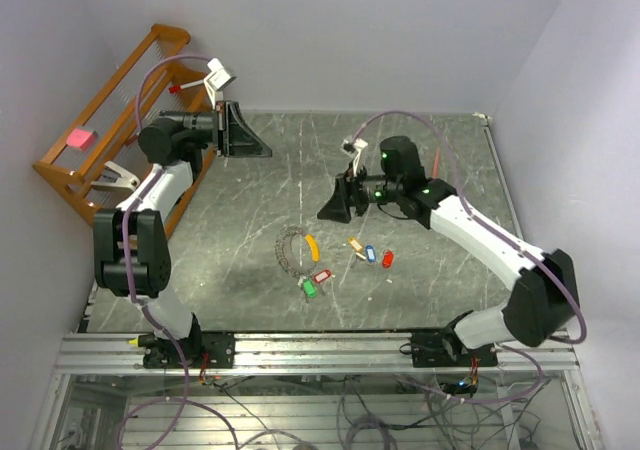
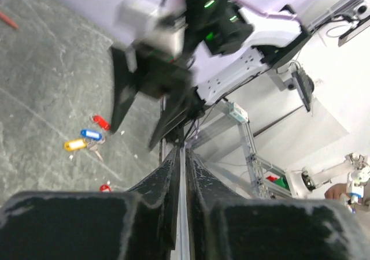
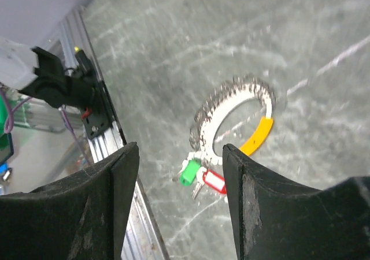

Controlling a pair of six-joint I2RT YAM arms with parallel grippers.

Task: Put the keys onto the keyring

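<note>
The keyring [image 1: 291, 249] is a silvery chain-like loop with a curved yellow piece [image 1: 312, 245], lying mid-table. A green key [image 1: 309, 289] and a red key [image 1: 322, 276] lie touching its near end. Three loose keys, yellow [image 1: 356, 243], blue [image 1: 369, 254] and red [image 1: 388, 260], lie just to its right. My right gripper [image 1: 335, 202] hovers open and empty above the ring; its wrist view shows the ring [image 3: 231, 115], green key [image 3: 188, 173] and red key [image 3: 213, 182] between the fingers [image 3: 118, 179]. My left gripper [image 1: 240, 130] is shut and empty at the back left, far from the keys.
A wooden rack [image 1: 110, 130] leans on the left wall beside the left arm, with a pink item [image 1: 78, 138] on it. An aluminium rail [image 1: 320, 350] runs along the table's near edge. A thin orange-red pencil [image 2: 7, 19] lies on the table in the left wrist view.
</note>
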